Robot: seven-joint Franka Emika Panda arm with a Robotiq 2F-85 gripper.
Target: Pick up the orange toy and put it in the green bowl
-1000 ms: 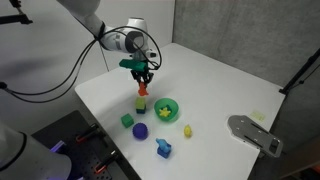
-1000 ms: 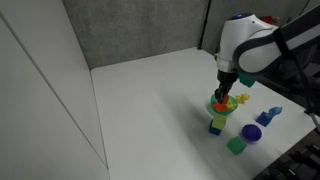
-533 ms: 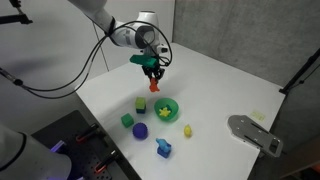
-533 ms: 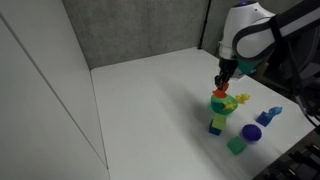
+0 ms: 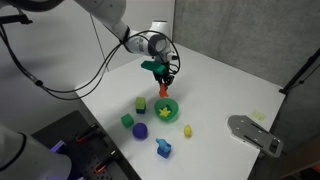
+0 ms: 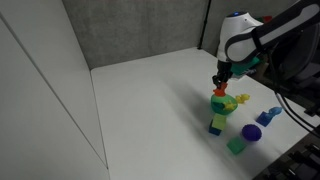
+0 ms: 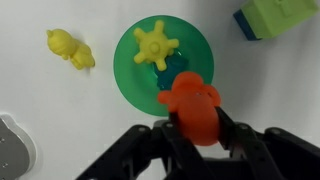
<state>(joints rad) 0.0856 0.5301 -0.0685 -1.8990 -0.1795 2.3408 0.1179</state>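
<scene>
Compared with half a second earlier, the gripper (image 5: pixel 163 78) had shifted right, from above the light green block (image 5: pixel 141 104) to over the shallow, round, plastic green bowl (image 5: pixel 173 113). Its jaws were closed partway around the small, chunky orange-red toy (image 7: pixel 192 107), holding it in the air above the green bowl. A yellow star-shaped piece (image 7: pixel 155 45) lay inside the bowl. In the wrist view the block was cut off at the top edge, and the toy hid the finger pads.

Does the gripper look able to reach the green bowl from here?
Probably yes: the gripper, holding the orange toy, hangs roughly above the green bowl with nothing between; a yellow spiky toy sits inside.
</scene>
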